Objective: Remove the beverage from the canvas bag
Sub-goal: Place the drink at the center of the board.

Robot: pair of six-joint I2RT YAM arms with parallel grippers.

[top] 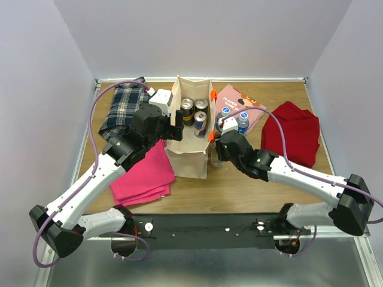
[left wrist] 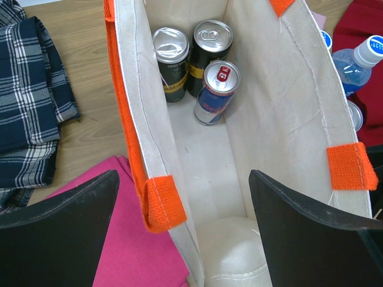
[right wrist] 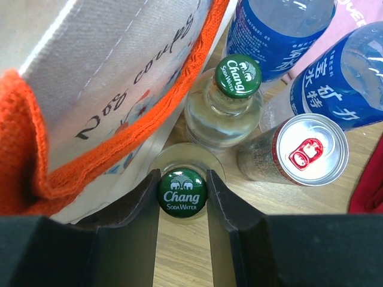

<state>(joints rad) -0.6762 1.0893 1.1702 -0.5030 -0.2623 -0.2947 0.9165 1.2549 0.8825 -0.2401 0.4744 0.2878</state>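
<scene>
Soda bottle [right wrist: 182,192] — body mostly hidden

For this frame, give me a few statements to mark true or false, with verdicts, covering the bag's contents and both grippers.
1. Three cans stand inside the bag. True.
2. The right gripper is open. False: it is shut on the green cap of a soda bottle.
3. That bottle is in the bag. False: it stands outside, beside the bag's wall.
4. The left gripper is open, with nothing between its jaws. True.
5. Two water bottles stand outside the bag. True.
</scene>
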